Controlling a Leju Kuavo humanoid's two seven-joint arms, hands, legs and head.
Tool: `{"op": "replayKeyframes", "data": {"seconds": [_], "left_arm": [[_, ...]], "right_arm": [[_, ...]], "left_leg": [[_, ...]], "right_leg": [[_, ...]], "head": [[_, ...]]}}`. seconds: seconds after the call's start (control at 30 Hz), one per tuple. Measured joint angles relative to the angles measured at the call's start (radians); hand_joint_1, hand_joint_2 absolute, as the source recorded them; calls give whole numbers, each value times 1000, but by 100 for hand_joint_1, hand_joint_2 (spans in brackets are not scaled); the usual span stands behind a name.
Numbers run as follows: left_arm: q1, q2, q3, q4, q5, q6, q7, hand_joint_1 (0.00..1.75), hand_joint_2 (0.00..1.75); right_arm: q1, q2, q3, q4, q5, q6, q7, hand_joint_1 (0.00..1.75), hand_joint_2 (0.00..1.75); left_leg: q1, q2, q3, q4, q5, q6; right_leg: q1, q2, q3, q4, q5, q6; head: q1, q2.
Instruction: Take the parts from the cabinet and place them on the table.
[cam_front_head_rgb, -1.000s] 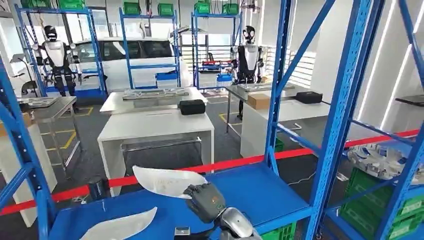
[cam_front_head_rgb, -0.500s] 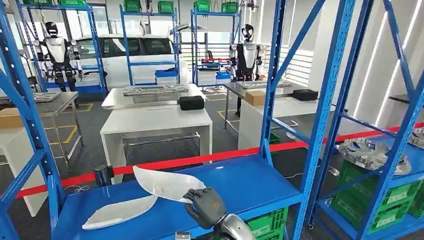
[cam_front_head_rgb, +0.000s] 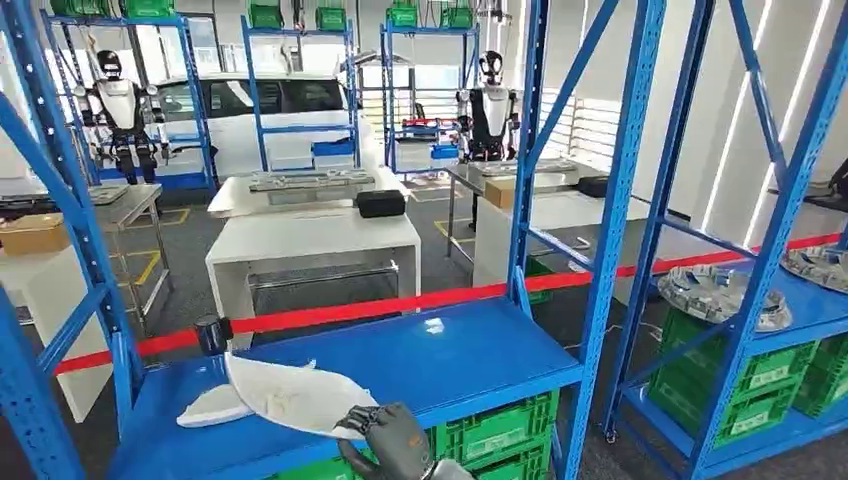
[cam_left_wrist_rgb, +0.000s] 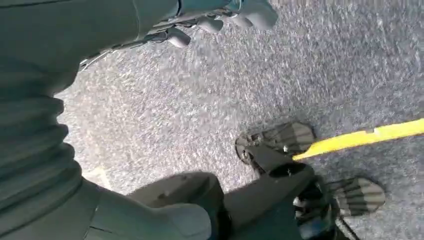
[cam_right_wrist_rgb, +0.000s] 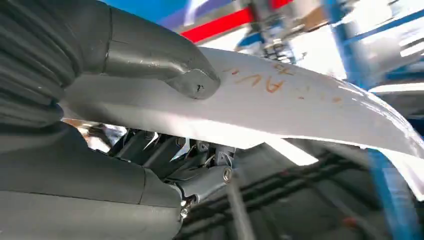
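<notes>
- Right hand: closed on one white curved part, thumb pressed on its upper face and the darker fingers under it, as the right wrist view shows. Grip appears firm; orange handwriting is visible on the part's surface.
- Change noted: against the earlier head views, the held part sits lower and nearer the front edge of the blue cabinet shelf, partly over the second part. The whole scene has also shifted sideways, so the camera has moved; part of this apparent displacement is likely the robot's own turning or stepping.
- Second white part: lies flat on the shelf toward its left end, not held.
- Left hand: hangs over grey floor, fingers loosely curled with nothing in them, as far as the left wrist view shows.
- White table: stands beyond the red barrier strip, well apart from the shelf; a black case rests at its far edge.
- Assessment: the first part is lifted and being withdrawn from the cabinet. Carrying and placing remain; the second part is not yet retrieved.
- Risk: the broad thin part could catch a blue upright during the turn.
</notes>
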Motion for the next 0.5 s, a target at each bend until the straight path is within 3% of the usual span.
{"op": "replayKeyframes", "data": {"seconds": [0.07,0.1,0.13,0.17,0.2,0.23,0.27,0.3,0.33,0.37,0.4,0.43,0.47,0.5], "left_arm": [[3,-1,0,1,0,0,0,0,175],[2,0,0,0,0,0,0,0,175],[1,0,0,0,0,0,0,0,175],[2,0,0,0,-1,0,0,0,175],[3,0,0,0,-2,0,2,0,175],[4,0,0,0,-3,0,4,0,175],[4,0,0,0,-3,0,6,0,175],[4,0,0,0,-3,0,7,0,175],[4,0,0,0,-3,0,7,0,175],[4,0,0,0,-3,1,7,0,175],[3,-1,0,0,-3,1,7,0,175],[3,-3,0,0,-3,2,7,0,175],[3,-3,0,0,-3,2,7,0,175],[3,-3,0,0,-3,2,7,0,175]], "right_arm": [[4,-9,33,-12,-2,-1,2,175,175],[6,-15,49,-19,-5,-4,3,175,175],[7,-23,64,-27,-8,-10,3,175,175],[8,-26,76,-35,-12,-17,3,175,175],[12,-34,89,-43,-18,-27,3,175,175],[18,-37,101,-53,-20,-36,3,175,175],[27,-44,111,-64,-22,-40,3,175,175],[35,-48,123,-79,-24,-43,3,175,175],[42,-52,131,-93,-25,-45,3,175,175],[43,-56,139,-104,-26,-46,3,175,175],[41,-58,144,-116,-26,-47,3,175,175],[40,-59,146,-126,-27,-47,3,175,175],[42,-60,149,-133,-28,-49,3,175,175],[40,-63,151,-135,-28,-49,3,175,175]], "left_leg": [[2,3,-13,-5,22,23],[4,7,-22,-6,35,34],[4,7,-37,-5,49,41],[4,6,-55,-5,64,42],[2,6,-73,-4,78,44],[1,7,-92,-2,91,44],[0,6,-111,0,104,43],[0,7,-128,2,116,42],[-2,7,-146,4,128,41],[-4,6,-161,6,140,38],[-3,7,-169,9,151,36],[-9,6,-178,11,158,29],[-6,8,-176,5,168,22],[-2,8,-175,3,177,16]], "right_leg": [[-3,1,-4,-6,14,15],[-6,3,-18,17,-32,19],[-7,4,-39,71,-101,23],[-7,4,-63,149,-167,27],[-6,5,-82,229,-211,30],[-6,7,-94,299,-230,31],[-6,7,-89,330,-216,30],[-6,7,-63,321,-184,27],[-4,7,-13,270,-145,21],[1,8,53,190,-128,11],[6,9,132,91,-151,-2],[10,7,187,0,-198,-11],[12,5,179,2,-191,-4],[14,8,172,-7,-188,-9]], "head": [[0,0],[-2,0],[2,0],[5,0],[5,0],[6,0],[6,0],[6,0],[8,0],[9,0],[10,0],[11,0],[6,0],[10,0]]}}
